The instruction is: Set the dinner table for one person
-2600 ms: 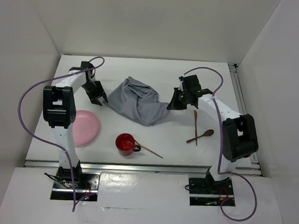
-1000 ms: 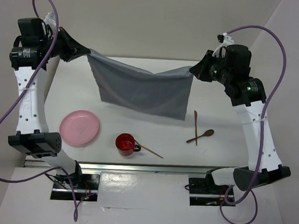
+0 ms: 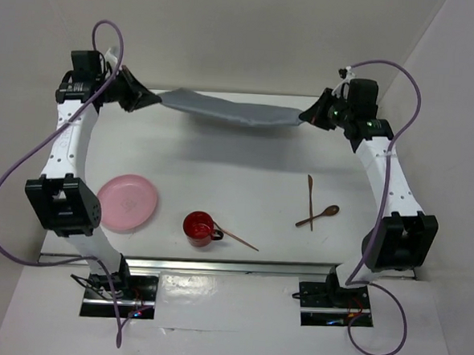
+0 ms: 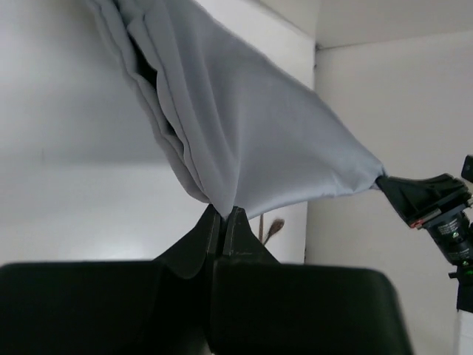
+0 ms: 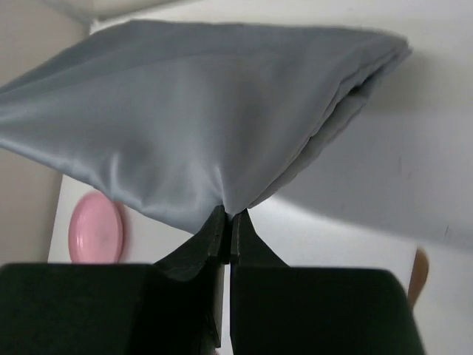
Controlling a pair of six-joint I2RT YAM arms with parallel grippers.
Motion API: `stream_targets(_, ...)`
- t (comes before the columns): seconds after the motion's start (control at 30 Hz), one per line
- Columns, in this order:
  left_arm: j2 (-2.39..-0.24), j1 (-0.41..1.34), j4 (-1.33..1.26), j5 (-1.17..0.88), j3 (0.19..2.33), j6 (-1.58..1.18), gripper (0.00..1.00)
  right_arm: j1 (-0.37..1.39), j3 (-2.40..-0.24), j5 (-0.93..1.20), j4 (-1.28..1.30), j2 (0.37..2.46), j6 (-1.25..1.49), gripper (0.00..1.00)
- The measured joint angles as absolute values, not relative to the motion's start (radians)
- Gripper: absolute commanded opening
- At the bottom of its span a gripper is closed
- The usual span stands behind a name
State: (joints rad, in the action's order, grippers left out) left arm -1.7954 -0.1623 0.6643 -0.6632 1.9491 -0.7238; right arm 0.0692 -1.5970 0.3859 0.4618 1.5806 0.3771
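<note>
A grey cloth point(image 3: 229, 110) hangs stretched in the air over the far part of the white dinner table point(image 3: 246, 158). My left gripper point(image 3: 149, 100) is shut on the cloth's left corner point(image 4: 222, 192). My right gripper point(image 3: 305, 115) is shut on its right corner point(image 5: 229, 200). The cloth point(image 5: 192, 111) sags slightly between them and casts a shadow on the table. On the table lie a pink plate point(image 3: 128, 202), a red cup point(image 3: 198, 227), a thin wooden stick point(image 3: 238, 238) beside the cup, and a wooden spoon point(image 3: 318, 215) crossed with another stick point(image 3: 310, 200).
White walls close in the table on the left, back and right. Aluminium rails point(image 3: 231, 266) run along the near edge and the right edge. Purple cables point(image 3: 28, 165) loop off both arms. The arm bases stand at the near edge.
Both grippers have come lower and moved toward the far edge with the cloth. The cloth hung like a curtain a second ago; now it shows from above as a narrow strip.
</note>
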Motion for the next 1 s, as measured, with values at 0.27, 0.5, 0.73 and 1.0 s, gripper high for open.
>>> stream_targets(0.27,-1.464,-0.162,0.687,-0.605,1.281,-0.633,0.88,0.067,-1.093,0.453,0.455,1.351,0.38,0.97)
stream_targets(0.5,-1.516,-0.152,0.762,-0.456,1.253,-0.549,0.62,0.067,-1.003,0.268,0.575,1.343,0.367,0.7)
stream_targets(0.73,-1.732,-0.003,0.733,-0.342,1.402,-0.519,0.0,0.113,-1.141,0.281,0.539,1.47,0.397,0.0)
stream_targets(1.0,-1.986,0.13,0.727,-0.239,1.527,-0.522,0.0,0.231,-1.273,0.337,0.51,1.831,0.408,0.0)
